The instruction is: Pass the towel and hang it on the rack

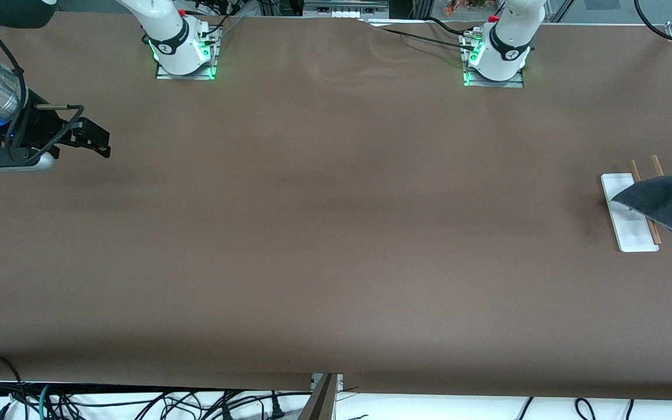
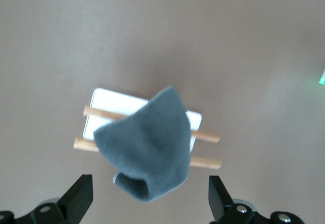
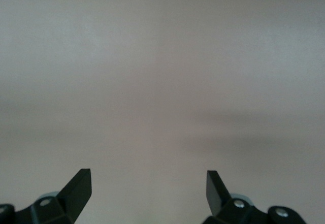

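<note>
The towel [image 1: 662, 201] shows its dark grey face and hangs folded over the rack [image 1: 627, 230], at the left arm's end of the table. In the left wrist view the towel [image 2: 150, 142] drapes across both brown rods above the white base plate [image 2: 114, 102]. My left gripper [image 2: 150, 184] is over the towel, open, with both fingers well apart from the cloth. The front view does not show that gripper. My right gripper [image 1: 98, 140] waits over the right arm's end of the table. It is open [image 3: 148, 181] with only bare tabletop beneath it.
Brown tabletop [image 1: 336, 233] stretches between the two arms' ends. The arm bases [image 1: 184, 55] stand along the edge farthest from the front camera. Cables [image 1: 137, 402] hang below the table's edge nearest that camera.
</note>
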`<act>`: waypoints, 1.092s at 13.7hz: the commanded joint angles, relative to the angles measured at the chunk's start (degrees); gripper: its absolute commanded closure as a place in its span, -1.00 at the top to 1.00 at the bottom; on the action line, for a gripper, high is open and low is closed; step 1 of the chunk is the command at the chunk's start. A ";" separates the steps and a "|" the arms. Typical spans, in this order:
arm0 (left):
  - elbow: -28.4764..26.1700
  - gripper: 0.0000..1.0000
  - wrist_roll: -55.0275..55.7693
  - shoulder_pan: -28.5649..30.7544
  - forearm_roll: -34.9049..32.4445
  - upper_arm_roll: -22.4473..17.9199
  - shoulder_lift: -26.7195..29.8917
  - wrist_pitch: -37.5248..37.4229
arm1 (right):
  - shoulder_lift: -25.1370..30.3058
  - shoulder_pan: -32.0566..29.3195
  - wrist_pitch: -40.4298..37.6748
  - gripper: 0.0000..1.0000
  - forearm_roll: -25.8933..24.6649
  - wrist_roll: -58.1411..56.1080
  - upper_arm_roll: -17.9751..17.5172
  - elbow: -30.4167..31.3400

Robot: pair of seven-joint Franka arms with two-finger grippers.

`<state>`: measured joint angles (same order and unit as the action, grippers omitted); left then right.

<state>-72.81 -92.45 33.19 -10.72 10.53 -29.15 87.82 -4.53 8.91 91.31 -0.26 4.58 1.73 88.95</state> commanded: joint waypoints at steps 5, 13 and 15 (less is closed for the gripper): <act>-0.14 1.00 27.01 -5.77 1.40 6.06 5.51 -5.90 | -0.83 1.02 -0.25 1.00 -0.27 -0.71 0.29 -0.45; -2.94 1.00 77.73 -9.34 1.31 24.63 10.67 -8.29 | -0.83 1.63 -0.43 1.00 -0.09 -0.80 0.21 -0.18; -5.32 1.00 87.22 -15.66 2.10 19.04 15.42 -8.19 | -0.83 1.63 -0.43 1.00 -0.09 -1.67 0.21 -0.18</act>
<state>-73.92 -12.61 22.45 -10.00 34.70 -20.36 79.58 -5.52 10.19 91.27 -0.25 4.37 1.66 88.98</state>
